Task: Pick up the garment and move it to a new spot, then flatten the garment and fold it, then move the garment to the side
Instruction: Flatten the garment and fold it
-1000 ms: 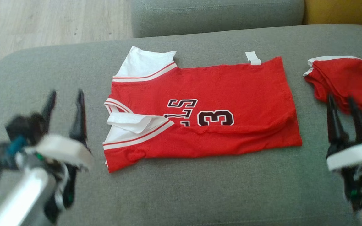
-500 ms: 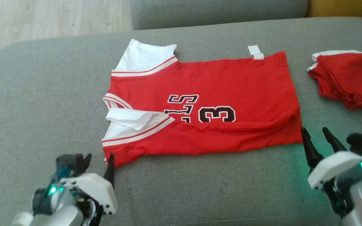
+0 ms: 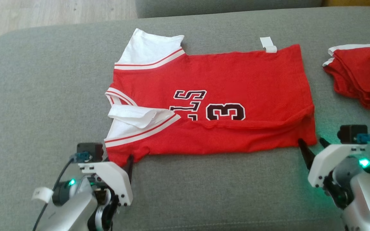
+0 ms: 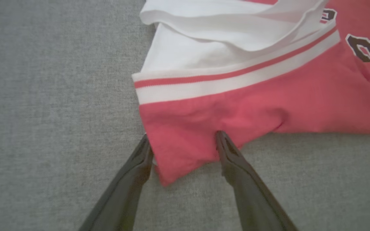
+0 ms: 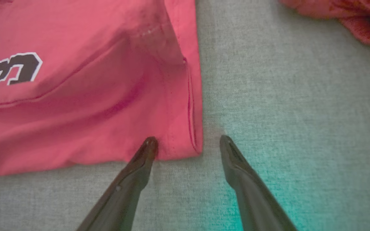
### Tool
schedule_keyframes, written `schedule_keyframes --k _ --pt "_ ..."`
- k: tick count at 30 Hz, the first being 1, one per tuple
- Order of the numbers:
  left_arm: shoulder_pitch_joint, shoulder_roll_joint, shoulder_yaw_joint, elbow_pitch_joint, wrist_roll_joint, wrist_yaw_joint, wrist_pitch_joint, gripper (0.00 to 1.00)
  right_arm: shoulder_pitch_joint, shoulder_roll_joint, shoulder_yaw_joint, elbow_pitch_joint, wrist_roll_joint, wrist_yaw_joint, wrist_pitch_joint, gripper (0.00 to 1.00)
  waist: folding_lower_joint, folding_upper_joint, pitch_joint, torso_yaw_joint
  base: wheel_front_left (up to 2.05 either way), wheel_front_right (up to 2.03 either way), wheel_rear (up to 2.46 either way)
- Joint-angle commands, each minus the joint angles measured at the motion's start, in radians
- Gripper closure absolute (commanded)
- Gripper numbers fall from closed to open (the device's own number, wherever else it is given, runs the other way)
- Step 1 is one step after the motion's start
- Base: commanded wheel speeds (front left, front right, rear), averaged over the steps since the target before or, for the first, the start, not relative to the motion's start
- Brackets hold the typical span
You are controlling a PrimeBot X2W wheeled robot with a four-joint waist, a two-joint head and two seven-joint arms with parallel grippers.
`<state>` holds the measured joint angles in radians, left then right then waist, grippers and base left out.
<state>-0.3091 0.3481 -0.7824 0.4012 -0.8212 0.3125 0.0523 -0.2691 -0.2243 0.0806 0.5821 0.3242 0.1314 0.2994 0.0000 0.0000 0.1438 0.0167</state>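
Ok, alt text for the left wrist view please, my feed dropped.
The left end effector, jaws open, straddles the near corner of the red jersey lying on the grey cushion. A white sleeve with red-striped trim lies beyond the corner.

Jersey [image 3: 223, 80]: near edge is folded up over the lower part of the black lettering [image 3: 189, 102], so the word is unreadable. White tag [image 3: 268, 45]: print too small to read. Second red garment [image 3: 361, 75] is cut by the right frame edge. Left hand [image 3: 119, 159]: outer finger hidden behind its white housing. Right hand [image 3: 310, 140]: outer finger mostly hidden the same way. Both arms cut by the bottom edge. Wrist views: jersey runs off top and sides; can't tell whether fingertips touch the cloth or hover. Sofa [image 3: 43, 80] back is cropped at the top.
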Motion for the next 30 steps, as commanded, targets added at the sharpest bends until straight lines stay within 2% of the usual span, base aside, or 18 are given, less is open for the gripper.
schedule_keyframes --k 1,2,3,4,5,6,11,16,18,23,27,30 --pt "-0.048 0.014 0.031 -0.008 -0.005 0.002 0.006 0.00 -0.034 0.004 0.028 -0.021 -0.001 -0.001 0.005 0.00 0.0000 0.0000 0.002 -0.001 0.00 0.00 0.00" --pt "-0.049 0.012 0.031 -0.001 -0.008 0.002 0.010 0.00 -0.036 0.004 0.036 -0.020 0.002 -0.001 0.005 0.12 0.0000 0.0000 0.003 -0.002 0.00 0.00 0.00" --pt "-0.051 0.013 0.032 0.005 -0.010 -0.001 0.011 0.19 -0.039 0.003 0.043 -0.019 0.006 -0.001 0.002 0.30 0.0000 0.0000 0.004 -0.002 0.00 0.00 0.00" --pt "-0.053 0.014 0.033 0.010 -0.012 -0.004 0.011 0.51 -0.042 0.002 0.051 -0.018 0.011 -0.001 -0.001 0.54 0.0000 0.0000 0.004 -0.002 0.00 0.00 0.00" --pt "-0.056 0.016 0.033 0.014 -0.012 -0.009 0.010 0.84 -0.045 0.001 0.058 -0.016 0.016 -0.001 -0.005 0.85 0.0000 0.0000 0.003 -0.002 0.00 0.00 0.00" --pt "-0.059 0.019 0.030 0.017 -0.011 -0.016 0.013 1.00 -0.047 -0.002 0.065 -0.013 0.020 -0.001 -0.009 1.00 0.0000 0.0000 0.002 -0.002 0.00 0.00 0.00" --pt "-0.067 0.054 0.029 -0.002 -0.007 -0.037 0.015 1.00 -0.060 -0.036 0.080 -0.004 0.040 -0.001 -0.012 1.00 0.0000 0.0000 -0.020 0.002 0.00 0.00 0.00" --pt "-0.036 0.125 0.015 -0.072 -0.007 -0.053 0.057 1.00 -0.023 -0.098 0.113 -0.030 0.067 -0.001 0.051 1.00 0.0000 0.0000 -0.054 0.002 0.00 0.00 0.00" --pt "-0.004 0.171 -0.001 -0.144 -0.005 -0.049 0.100 1.00 0.023 -0.131 0.135 -0.072 0.099 -0.001 0.104 1.00 0.0000 0.0000 -0.071 0.000 0.00 0.00 0.00" --pt "0.062 0.248 -0.030 -0.283 -0.013 -0.026 0.186 1.00 0.118 -0.182 0.149 -0.170 0.147 -0.001 0.202 1.00 0.0000 0.0000 -0.083 -0.006 0.00 0.00 0.00" --pt "0.115 0.293 -0.052 -0.373 -0.026 0.002 0.249 1.00 0.195 -0.200 0.125 -0.245 0.162 -0.001 0.262 1.00 0.0000 0.0000 -0.084 -0.009 0.00 0.00 0.00" --pt "0.136 0.305 -0.053 -0.400 -0.034 0.017 0.262 1.00 0.226 -0.197 0.105 -0.275 0.161 -0.001 0.276 1.00 0.0000 0.0000 -0.084 -0.011 0.00 0.00 0.00"
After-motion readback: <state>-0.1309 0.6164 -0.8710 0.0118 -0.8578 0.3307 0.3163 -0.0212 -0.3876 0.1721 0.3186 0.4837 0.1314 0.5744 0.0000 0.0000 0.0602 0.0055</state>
